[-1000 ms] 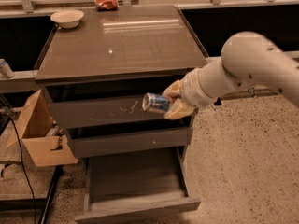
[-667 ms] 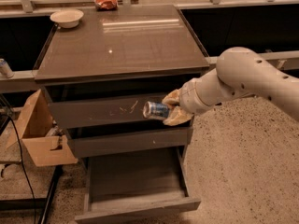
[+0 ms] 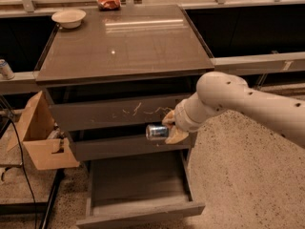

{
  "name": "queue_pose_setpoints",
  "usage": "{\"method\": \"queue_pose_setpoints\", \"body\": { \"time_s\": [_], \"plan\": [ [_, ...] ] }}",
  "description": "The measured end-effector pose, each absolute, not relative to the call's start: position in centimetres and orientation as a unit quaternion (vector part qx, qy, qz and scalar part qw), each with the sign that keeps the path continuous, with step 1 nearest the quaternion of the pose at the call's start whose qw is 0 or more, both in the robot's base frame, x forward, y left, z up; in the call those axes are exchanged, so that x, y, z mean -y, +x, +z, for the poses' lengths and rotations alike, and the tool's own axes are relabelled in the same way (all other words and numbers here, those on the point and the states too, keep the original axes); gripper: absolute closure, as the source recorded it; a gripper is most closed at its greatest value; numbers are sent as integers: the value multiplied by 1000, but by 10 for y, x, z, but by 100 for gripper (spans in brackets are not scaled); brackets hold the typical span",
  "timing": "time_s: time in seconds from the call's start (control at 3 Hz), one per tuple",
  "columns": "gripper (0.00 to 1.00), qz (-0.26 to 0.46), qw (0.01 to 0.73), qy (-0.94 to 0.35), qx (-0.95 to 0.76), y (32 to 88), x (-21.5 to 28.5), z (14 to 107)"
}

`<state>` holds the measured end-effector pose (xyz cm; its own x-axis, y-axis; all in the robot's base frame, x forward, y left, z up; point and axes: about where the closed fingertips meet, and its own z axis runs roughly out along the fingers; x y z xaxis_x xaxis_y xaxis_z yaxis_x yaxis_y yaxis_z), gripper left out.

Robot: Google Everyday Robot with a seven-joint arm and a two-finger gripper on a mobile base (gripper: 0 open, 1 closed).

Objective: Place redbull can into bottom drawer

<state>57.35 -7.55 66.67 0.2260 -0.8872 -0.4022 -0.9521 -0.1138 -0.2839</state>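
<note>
Just one cam, so no 2nd view to overlap w/. It sits high, out in front of the cabinet (image 3: pixel 124 39), facing it & tilted down. I look onto the whole top, get the 3 drawer fronts at a steep angle, & see down into the pulled-out bottom drawer (image 3: pixel 143 213) at the frame's lower edge. Mid range: the whole cabinet fits, w/ floor (image 3: pixel 248 185) to the right, a cardboard box (image 3: pixel 40 137) at left, & bowl (image 3: pixel 69 18) and snack bag (image 3: pixel 108 2) by the top edge. My arm (image 3: pixel 248 104) enters from the right edge. My gripper (image 3: pixel 167 127) lands approx. frame centre, before the middle drawer front, clamped on the redbull can (image 3: pixel 155 132).
</note>
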Motion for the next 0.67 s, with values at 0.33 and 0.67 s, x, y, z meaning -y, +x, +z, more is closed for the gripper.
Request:
{"method": "queue_pose_setpoints", "body": {
  "time_s": [0.33, 0.67],
  "plan": [
    [100, 54, 196, -766, -610, 575, 73, 619],
    [100, 54, 196, -766, -610, 575, 73, 619]
  ]
}}
